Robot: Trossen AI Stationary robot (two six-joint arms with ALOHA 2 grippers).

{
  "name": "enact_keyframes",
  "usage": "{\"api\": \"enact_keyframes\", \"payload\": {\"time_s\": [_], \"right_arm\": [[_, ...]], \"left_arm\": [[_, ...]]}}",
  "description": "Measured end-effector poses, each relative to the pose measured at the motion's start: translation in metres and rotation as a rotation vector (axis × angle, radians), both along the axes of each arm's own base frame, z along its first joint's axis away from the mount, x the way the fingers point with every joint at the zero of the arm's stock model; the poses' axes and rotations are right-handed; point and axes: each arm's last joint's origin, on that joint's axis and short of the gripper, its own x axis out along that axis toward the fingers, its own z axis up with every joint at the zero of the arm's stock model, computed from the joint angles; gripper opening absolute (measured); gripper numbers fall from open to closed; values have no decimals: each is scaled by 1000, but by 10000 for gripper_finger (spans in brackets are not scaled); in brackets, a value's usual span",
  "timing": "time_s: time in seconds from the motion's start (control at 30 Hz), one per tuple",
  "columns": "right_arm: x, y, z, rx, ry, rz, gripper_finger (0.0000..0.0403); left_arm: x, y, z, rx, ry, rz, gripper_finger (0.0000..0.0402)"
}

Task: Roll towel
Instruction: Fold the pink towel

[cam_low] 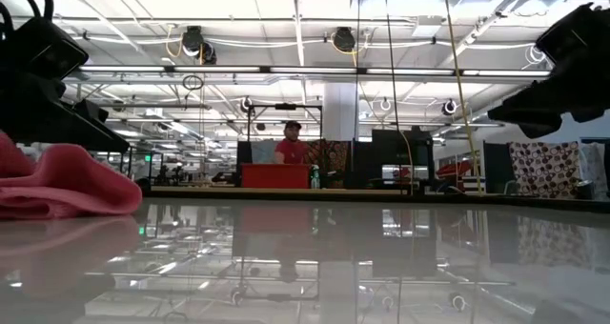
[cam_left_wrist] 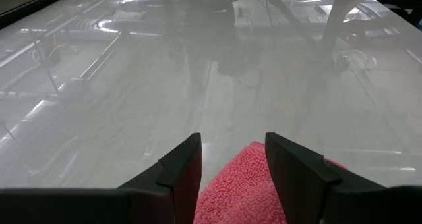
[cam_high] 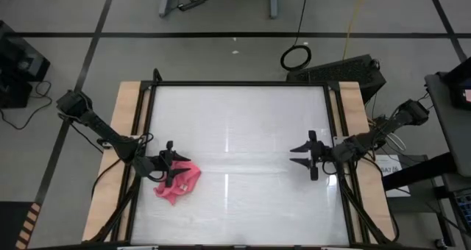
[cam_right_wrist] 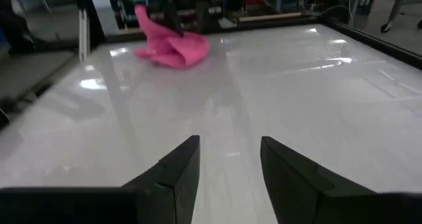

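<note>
While towel point(cam_high: 179, 184) lies crumpled on desk point(cam_high: 243, 118):
Left end effector point(cam_high: 170, 164): parted, over towel, holding nothing.
Right end effector point(cam_high: 299, 156): parted, empty.

Left hand point(cam_left_wrist: 232, 174) parted over bunched pink towel point(cam_left_wrist: 245, 191); glossy white surface point(cam_left_wrist: 198, 72) beyond.

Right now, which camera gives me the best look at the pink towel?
The high view: the whole towel shows crumpled near the table's left side, under the left end effector. The right wrist view shows it whole but far off. The low view catches only one bunched edge, and the left wrist view only a patch between the fingers.
</note>
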Motion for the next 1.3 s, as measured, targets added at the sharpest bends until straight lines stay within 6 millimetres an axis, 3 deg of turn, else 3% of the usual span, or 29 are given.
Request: {"api": "enact_keyframes", "payload": {"time_s": [0.37,0.57,0.7,0.8,0.93,1.1,1.3], "right_arm": [[3,1,20,34,-187,-2,151],[3,-4,76,47,-577,-41,171],[16,-2,123,-58,-645,-35,211],[41,6,156,-135,-594,0,243],[92,20,179,-239,-393,31,275],[163,34,177,-327,-173,38,291],[234,49,161,-351,-57,141,292]], "left_arm": [[0,0,0,0,0,0,173],[0,0,0,0,0,1,173],[0,0,0,0,0,1,173],[0,0,0,0,0,0,173],[0,0,0,0,0,0,173],[0,0,0,0,0,0,173],[0,0,0,0,0,0,173]]}}
